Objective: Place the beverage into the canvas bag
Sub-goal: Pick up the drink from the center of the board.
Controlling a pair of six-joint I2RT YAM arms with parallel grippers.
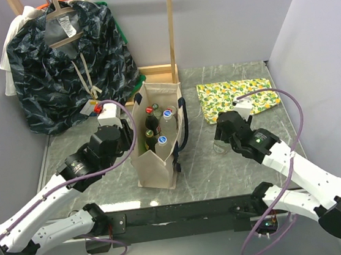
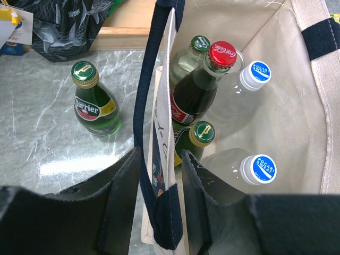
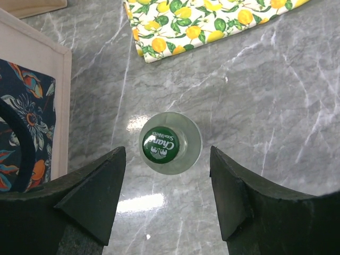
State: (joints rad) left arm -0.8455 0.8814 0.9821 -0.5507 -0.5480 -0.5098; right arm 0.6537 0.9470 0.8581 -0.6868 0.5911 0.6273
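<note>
- Your right hand (image 3: 167, 151) is spread wide over the green-capped clear bottle (image 3: 170, 143), one finger on each side and neither touching it.
- That bottle stands upright on the counter (image 3: 265, 106), outside the canvas bag (image 2: 297, 122), near the lemon-print cloth (image 3: 212, 21).
- Your left hand (image 2: 160, 154) is part-spread astride the bag's left wall, not clearly pinching it.
- Six bottles stand inside the bag, and a Perrier bottle (image 2: 94, 103) stands outside.
</note>
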